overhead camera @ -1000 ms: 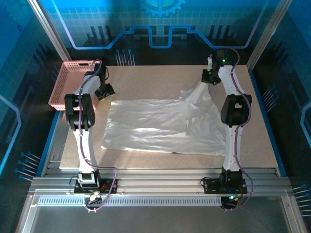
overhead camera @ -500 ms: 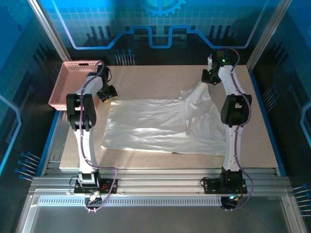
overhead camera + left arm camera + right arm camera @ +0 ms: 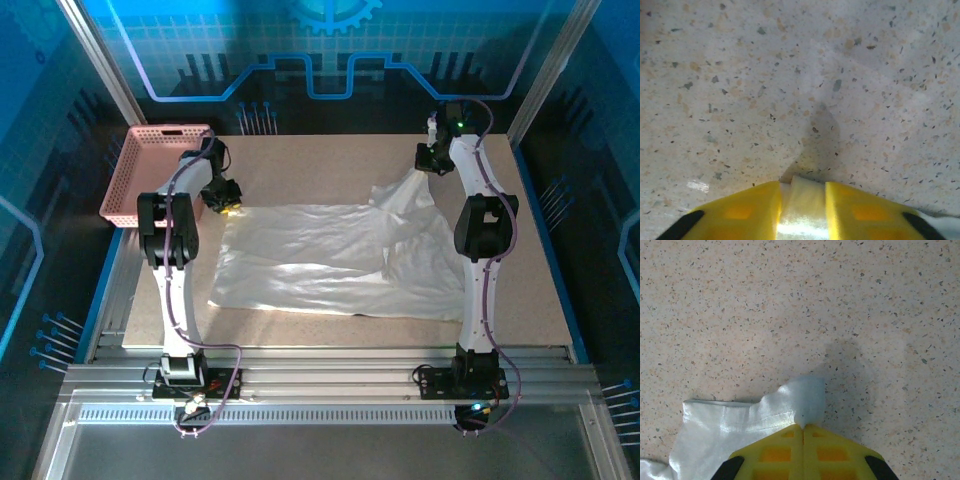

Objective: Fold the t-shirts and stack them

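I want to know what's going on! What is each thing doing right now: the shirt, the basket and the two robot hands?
t-shirt: spread on the table, wrinkled, not folded yet, one far corner lifted.
left gripper: closing on the t-shirt's far left edge.
right gripper: shut on the lifted corner.
pink basket: upright at the far left, not held.

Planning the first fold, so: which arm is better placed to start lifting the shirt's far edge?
Right. The right fingers are shut on a raised far corner of the t-shirt. The left fingers straddle fabric at the other far corner, low on the table, grip uncertain.
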